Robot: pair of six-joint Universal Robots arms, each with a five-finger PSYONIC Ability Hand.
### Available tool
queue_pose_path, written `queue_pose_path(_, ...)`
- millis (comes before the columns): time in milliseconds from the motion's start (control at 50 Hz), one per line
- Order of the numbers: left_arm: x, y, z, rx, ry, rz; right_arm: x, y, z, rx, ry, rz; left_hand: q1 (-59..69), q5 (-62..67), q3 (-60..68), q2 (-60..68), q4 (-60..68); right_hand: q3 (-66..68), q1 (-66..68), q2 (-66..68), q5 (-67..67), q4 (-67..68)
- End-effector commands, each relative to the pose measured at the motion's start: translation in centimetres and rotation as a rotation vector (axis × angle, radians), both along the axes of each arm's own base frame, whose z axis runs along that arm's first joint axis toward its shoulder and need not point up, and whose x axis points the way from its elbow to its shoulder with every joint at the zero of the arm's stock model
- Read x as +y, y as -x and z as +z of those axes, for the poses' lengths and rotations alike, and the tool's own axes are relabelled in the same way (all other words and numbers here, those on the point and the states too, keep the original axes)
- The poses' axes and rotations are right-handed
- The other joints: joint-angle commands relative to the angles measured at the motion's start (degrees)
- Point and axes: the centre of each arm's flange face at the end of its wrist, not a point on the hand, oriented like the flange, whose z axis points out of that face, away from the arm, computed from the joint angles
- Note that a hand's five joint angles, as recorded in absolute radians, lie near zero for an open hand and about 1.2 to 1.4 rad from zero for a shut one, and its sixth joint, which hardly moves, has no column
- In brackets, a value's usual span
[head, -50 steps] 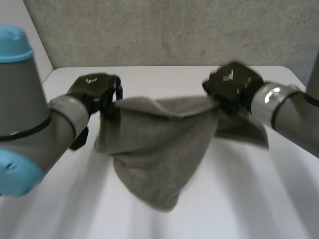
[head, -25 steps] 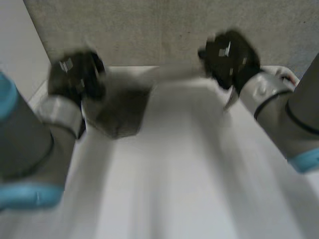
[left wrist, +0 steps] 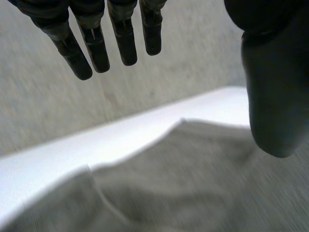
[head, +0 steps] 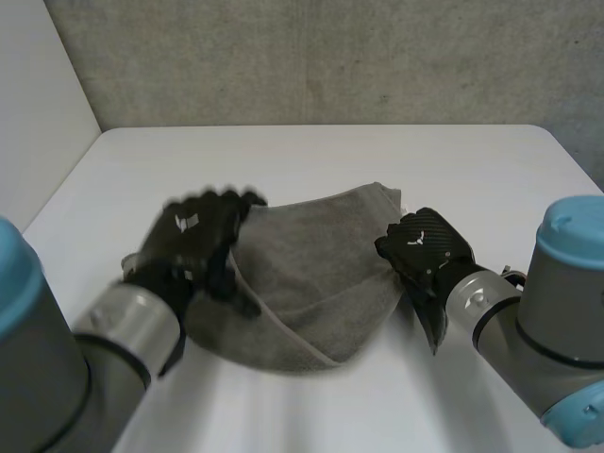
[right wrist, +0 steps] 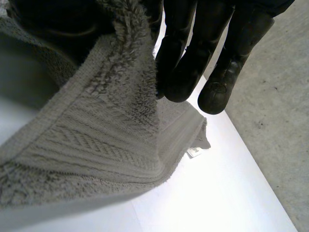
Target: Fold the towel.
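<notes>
Head view, and the count is quick: one grey towel (head: 321, 274), two black hands, two arms, one white table (head: 311, 160). The towel lies loosely spread out near the middle of the table, its far edge a loose curve and a fold running across its near side. The left hand (head: 193, 247) sits at the towel's left edge, over the cloth. Left wrist view: its fingers (left wrist: 96, 46) are straight and spread well apart from the thumb (left wrist: 273, 96), nothing between them, with the towel under the palm. The right hand (head: 423, 250) is at the towel's right edge. Right wrist view: a ribbed hem of the towel climbs off the table and into that hand, pinched between the thumb and the fingers (right wrist: 186, 72), and one small white label (right wrist: 194, 152) sticks out from the cloth's far corner. The left arm (head: 113, 349) and the right arm (head: 528, 330) come in from the near corners. The tabletop is smooth and plain white with rounded far corners, a rough grey wall (head: 330, 57) stands behind it, and a paler panel (head: 38, 104) rises on the left.
</notes>
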Motion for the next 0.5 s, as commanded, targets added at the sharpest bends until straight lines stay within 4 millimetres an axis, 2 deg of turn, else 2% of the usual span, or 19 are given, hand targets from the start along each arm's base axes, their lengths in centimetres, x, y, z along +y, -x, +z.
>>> queue_pose_path(20, -5.9, 0.6, 1.0, -0.128, 0.119, 0.068, 0.2, 0.2, -2.0, 0.002, 0.003, -0.006, -4.93, -12.89, -4.24, -5.08, -5.40, 3.35, 3.66, 3.64, 2.01, 3.35)
queue_pose_path(40, -7.2, 0.8, 0.2, -0.213, 0.134, 0.069, 0.2, 0.2, -2.5, 0.007, -0.012, -0.006, -4.76, -12.72, -4.08, -4.91, -5.23, 3.35, 3.66, 3.64, 2.01, 3.35)
queue_pose_path(100, -8.2, 0.7, -0.7, -0.303, 0.143, 0.066, 0.2, 0.2, -3.0, 0.015, -0.027, -0.006, -4.59, -12.55, -3.91, -4.74, -5.06, 3.35, 3.66, 3.64, 2.01, 3.35)
queue_pose_path(140, -9.7, 1.1, -2.5, -0.462, 0.152, 0.034, 0.2, 0.2, -3.1, 0.015, -0.029, -0.008, -4.25, -12.22, -3.57, -4.40, -4.72, 3.35, 3.66, 3.64, 2.01, 3.35)
queue_pose_path(160, -9.7, 1.1, -2.5, -0.463, 0.152, 0.034, 0.2, 0.2, -3.2, 0.018, -0.030, -0.006, -4.25, -12.21, -3.57, -4.40, -4.72, 3.35, 3.66, 3.64, 2.01, 3.35)
queue_pose_path(200, -11.5, 1.2, -4.1, -0.559, 0.147, 0.020, 0.2, 0.2, -3.3, 0.022, -0.033, -0.005, -4.25, -12.21, -3.57, -4.40, -4.72, 3.35, 3.66, 3.64, 2.01, 3.35)
queue_pose_path(320, -13.1, 2.0, -5.6, -0.565, 0.137, -0.027, 0.4, 0.0, -5.1, 0.050, -0.080, 0.001, -4.25, -12.21, -3.57, -4.40, -4.72, 3.35, 3.66, 3.64, 2.01, 3.35)
queue_pose_path(360, -13.5, 2.8, -6.4, -0.556, 0.135, -0.082, 0.4, 0.0, -5.4, 0.055, -0.086, 0.002, -4.25, -12.21, -3.57, -4.40, -4.72, 3.35, 3.66, 3.64, 2.01, 3.35)
queue_pose_path(500, -14.2, 3.6, -7.7, -0.547, 0.130, -0.133, 0.5, -0.1, -5.6, 0.059, -0.090, 0.007, -4.42, -12.38, -3.74, -4.57, -4.89, 3.35, 3.66, 3.64, 2.01, 3.35)
